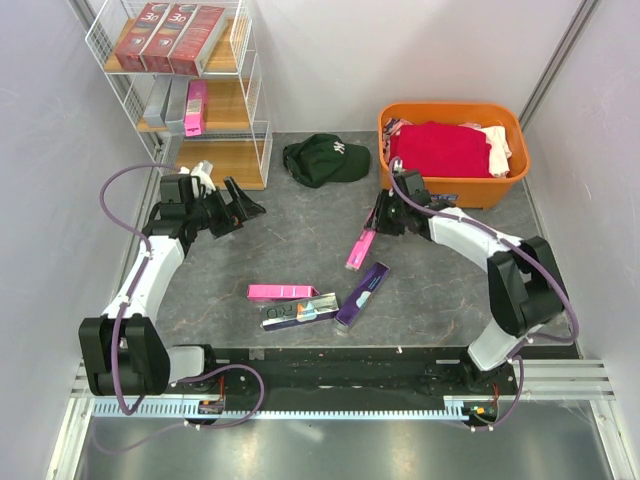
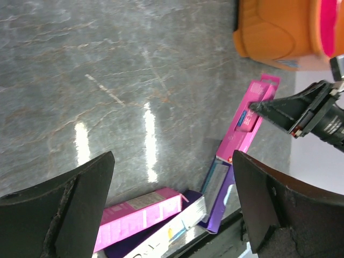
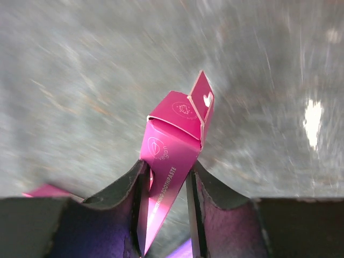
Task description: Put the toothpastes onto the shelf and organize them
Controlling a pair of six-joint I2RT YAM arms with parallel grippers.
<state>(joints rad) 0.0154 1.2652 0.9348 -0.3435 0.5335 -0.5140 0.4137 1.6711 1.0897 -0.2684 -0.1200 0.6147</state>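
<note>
The hot pink toothpaste box [image 3: 174,145] is pinched between the two fingers of the right gripper [image 3: 167,167], which press on its long flat sides near one end. The flapped end points away. I cannot tell whether it is clear of the table [image 1: 300,230].

It is probably light, hollow card: stiff lengthwise, easy to dent, and glossy enough to slip. A hold nearer the middle would likely swing less.

The left gripper [image 2: 172,161] is spread wide and holds nothing.

Three more boxes lie close together near the arm bases: a pink box [image 1: 282,292], a holographic box [image 1: 300,312] and a purple box [image 1: 362,295].

The shelf [image 1: 255,120] holds dark red boxes [image 1: 170,35] on its top board. Silver-grey boxes [image 1: 160,100] and another pink one are on the middle board.

The orange tub [image 1: 505,185] holds folded cloth.
</note>
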